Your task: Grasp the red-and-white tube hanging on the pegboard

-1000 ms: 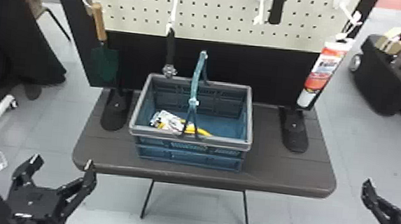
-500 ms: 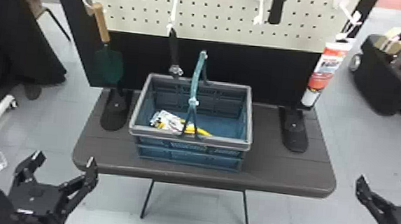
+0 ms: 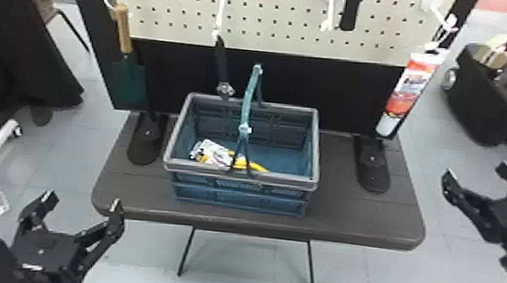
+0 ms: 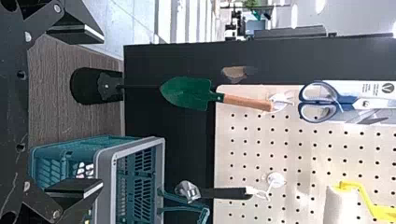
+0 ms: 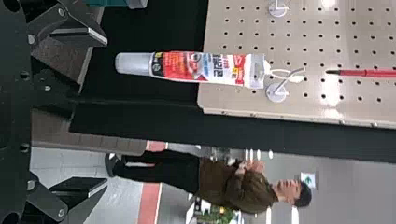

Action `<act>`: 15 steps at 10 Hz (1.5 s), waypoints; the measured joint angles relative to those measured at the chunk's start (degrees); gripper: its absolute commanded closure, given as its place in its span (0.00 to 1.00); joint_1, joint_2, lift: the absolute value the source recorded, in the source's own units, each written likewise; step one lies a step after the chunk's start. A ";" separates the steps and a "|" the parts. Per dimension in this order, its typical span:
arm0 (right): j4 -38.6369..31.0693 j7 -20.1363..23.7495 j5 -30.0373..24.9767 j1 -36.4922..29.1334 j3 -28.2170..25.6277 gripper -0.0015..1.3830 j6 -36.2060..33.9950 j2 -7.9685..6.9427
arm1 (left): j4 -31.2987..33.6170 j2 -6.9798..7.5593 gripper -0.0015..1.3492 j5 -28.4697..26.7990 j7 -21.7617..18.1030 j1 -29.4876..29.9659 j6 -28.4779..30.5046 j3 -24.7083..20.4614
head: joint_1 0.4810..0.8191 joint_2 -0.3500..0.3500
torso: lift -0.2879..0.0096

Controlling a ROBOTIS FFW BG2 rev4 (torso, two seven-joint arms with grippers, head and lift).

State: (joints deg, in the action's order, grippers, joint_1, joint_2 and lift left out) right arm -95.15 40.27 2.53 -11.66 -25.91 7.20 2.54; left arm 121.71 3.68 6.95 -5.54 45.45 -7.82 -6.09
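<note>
Head view: red-and-white tube [image 3: 406, 89] hung from a white hook at the right end of the pegboard [image 3: 278, 17], cap end down, just above the table [image 3: 347, 223]. Right gripper [image 3: 476, 173] off the table's right edge, lower than the tube and well apart from it, jaws spread wide, empty. Left gripper [image 3: 82, 202] low beside the table's front left corner, jaws likewise wide, empty. Blue basket [image 3: 238, 195] at table centre.

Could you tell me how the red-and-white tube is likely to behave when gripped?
Hanging by a loop from one white hook, the red-and-white tube will probably swing when nudged. Its round body could roll in the right claw. It hangs unbent, so likely fairly stiff.
</note>
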 measured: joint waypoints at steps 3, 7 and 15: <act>4.76 4.91 -1.40 7.95 1.82 0.17 -5.31 4.40 | 0.00 0.01 0.16 0.08 0.00 -0.01 0.00 -0.12 | 1.00 0.51 | 0.63; 17.83 9.71 -1.22 19.87 5.60 0.17 -8.80 9.79 | -0.19 -0.05 0.16 0.08 0.00 -0.14 0.00 0.02 | 1.00 0.51 | 0.63; 31.92 25.31 9.34 34.18 18.40 0.17 -23.39 17.86 | -0.63 -0.16 0.16 -0.01 0.01 -0.63 -0.06 0.22 | 1.00 0.51 | 0.63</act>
State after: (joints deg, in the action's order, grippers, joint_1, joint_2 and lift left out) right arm -63.23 65.58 11.86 22.52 -7.51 -16.19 20.41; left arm 121.08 3.52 6.95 -5.52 44.82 -7.88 -5.87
